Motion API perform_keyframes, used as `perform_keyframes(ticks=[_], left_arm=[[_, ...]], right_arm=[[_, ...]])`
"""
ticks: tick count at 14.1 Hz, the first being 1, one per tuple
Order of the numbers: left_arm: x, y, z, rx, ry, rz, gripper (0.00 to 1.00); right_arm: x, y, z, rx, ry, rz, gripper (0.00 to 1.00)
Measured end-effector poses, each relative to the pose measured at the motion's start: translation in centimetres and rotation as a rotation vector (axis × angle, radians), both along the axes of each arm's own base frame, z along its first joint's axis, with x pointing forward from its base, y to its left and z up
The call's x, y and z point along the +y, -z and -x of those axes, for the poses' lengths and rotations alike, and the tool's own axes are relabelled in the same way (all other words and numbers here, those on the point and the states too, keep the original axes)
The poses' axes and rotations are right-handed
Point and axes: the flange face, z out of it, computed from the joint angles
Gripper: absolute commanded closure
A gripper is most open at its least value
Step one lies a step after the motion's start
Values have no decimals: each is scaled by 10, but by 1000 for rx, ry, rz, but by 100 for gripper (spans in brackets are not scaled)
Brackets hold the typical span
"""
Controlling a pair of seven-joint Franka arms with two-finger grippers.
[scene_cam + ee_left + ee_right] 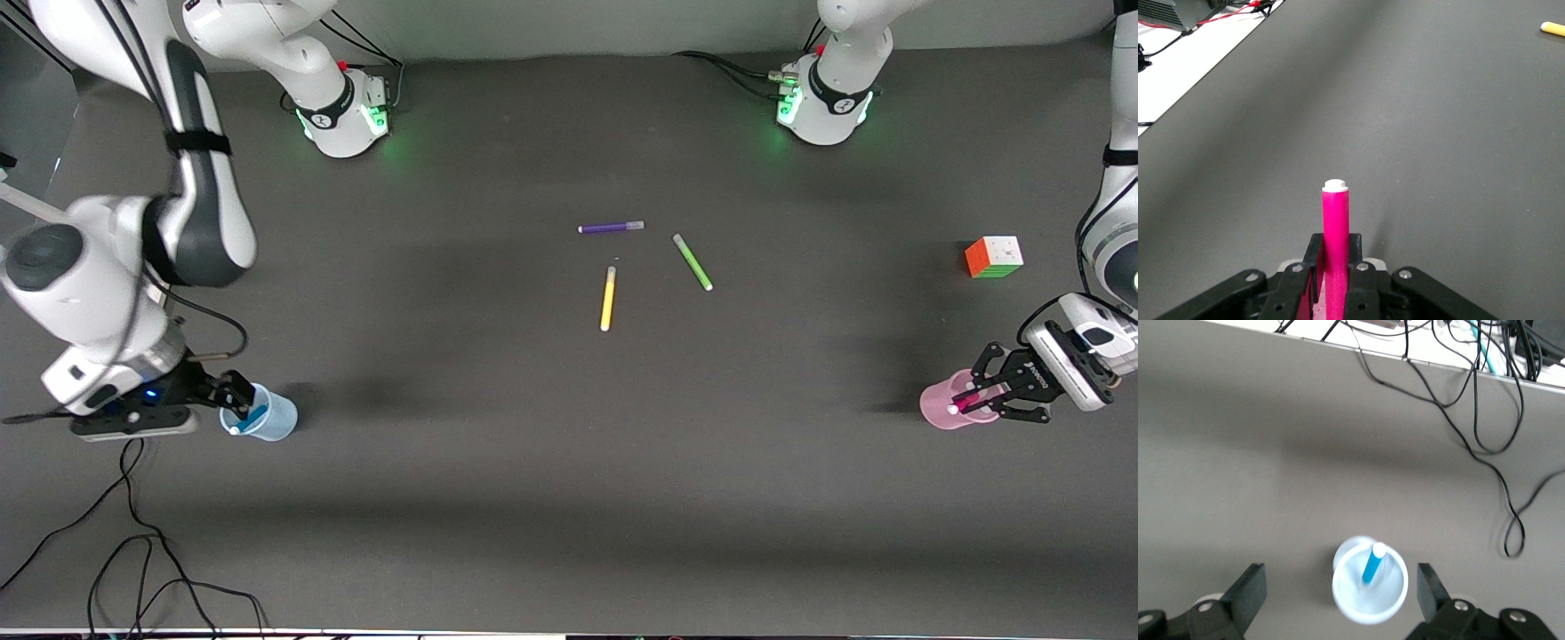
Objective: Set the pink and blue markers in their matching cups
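Observation:
The blue marker (252,418) leans inside the pale blue cup (276,420) at the right arm's end of the table. My right gripper (238,402) is moving well above that cup, open and empty. In the right wrist view the marker (1371,565) stands in the cup (1395,603) between the spread jaws of the right gripper (1341,587). My left gripper (973,397) is shut on the pink marker (960,404) over the mouth of the pale pink cup (938,411). The left wrist view shows the gripper (1337,257) clamping the marker (1336,223), white tip up; its lower end is hidden.
A purple pen (611,228), a green pen (693,262) and a yellow pen (608,299) lie mid-table. A colour cube (994,257) sits farther from the front camera than the pink cup. Loose cables (133,551) lie near the table's front edge.

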Motion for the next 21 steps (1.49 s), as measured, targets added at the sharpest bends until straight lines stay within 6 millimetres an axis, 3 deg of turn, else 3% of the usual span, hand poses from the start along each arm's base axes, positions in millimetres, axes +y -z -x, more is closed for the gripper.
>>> perform_keyframes(ticks=[5, 8, 10, 12, 15, 18, 21], left_arm=[[0, 0, -3, -5, 4, 5, 0], [0, -2, -4, -8, 4, 5, 0], [-1, -11, -9, -26, 6, 2, 0], [-4, -37, -18, -39, -18, -1, 0], [-23, -94, -26, 22, -83, -65, 0], [-57, -163, -22, 125, -194, -157, 0], [-104, -220, -9, 270, -365, -243, 0]], right_arm=[[21, -101, 35, 141, -27, -71, 0], [32, -139, 64, 203, -59, -107, 0], [28, -155, 79, 223, -65, -129, 0], [22, -167, 89, 231, -66, -146, 0], [15, -181, 101, 233, -49, -164, 0], [17, -195, 120, 220, -51, -160, 0], [17, -192, 130, 200, -42, -158, 0]])
